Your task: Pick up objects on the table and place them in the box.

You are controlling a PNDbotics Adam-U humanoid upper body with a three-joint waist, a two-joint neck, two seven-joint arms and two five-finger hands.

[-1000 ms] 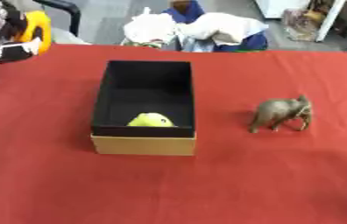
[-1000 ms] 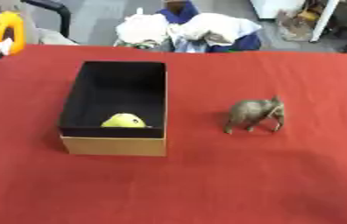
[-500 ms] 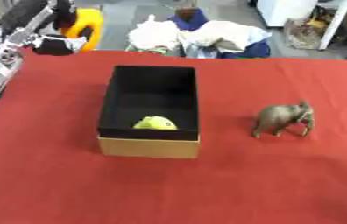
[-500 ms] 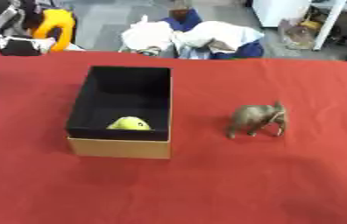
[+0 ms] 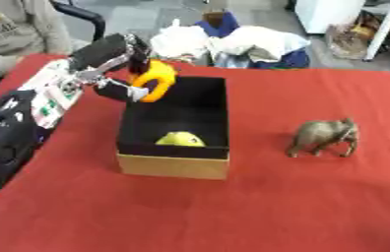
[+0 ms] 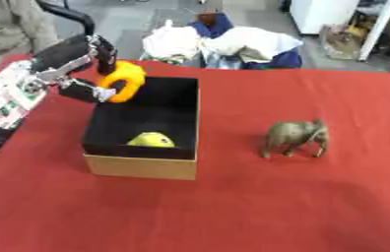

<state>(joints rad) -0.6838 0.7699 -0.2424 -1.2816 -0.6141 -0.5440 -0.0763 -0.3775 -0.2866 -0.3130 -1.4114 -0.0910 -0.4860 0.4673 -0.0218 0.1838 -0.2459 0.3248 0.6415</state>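
My left hand (image 5: 112,63) reaches in from the left, shut on a yellow-orange object (image 5: 153,80) that it holds just above the far left rim of the box. The box (image 5: 174,165) has a black inside and tan cardboard walls and stands left of centre on the red table. A yellow-green rounded object (image 5: 179,139) lies at the box's near end. A brown elephant figurine (image 5: 322,137) stands on the cloth to the right of the box. My right hand shows in neither view.
The red tablecloth (image 5: 302,206) covers the whole table. Beyond its far edge lie white and blue bundles of cloth (image 5: 233,44). A seated person's grey sleeve (image 5: 9,34) shows at the far left.
My left arm has swung in from the far left corner, bringing the yellow-orange object over the box's left rim. The camera has also shifted. Box and elephant have not moved.
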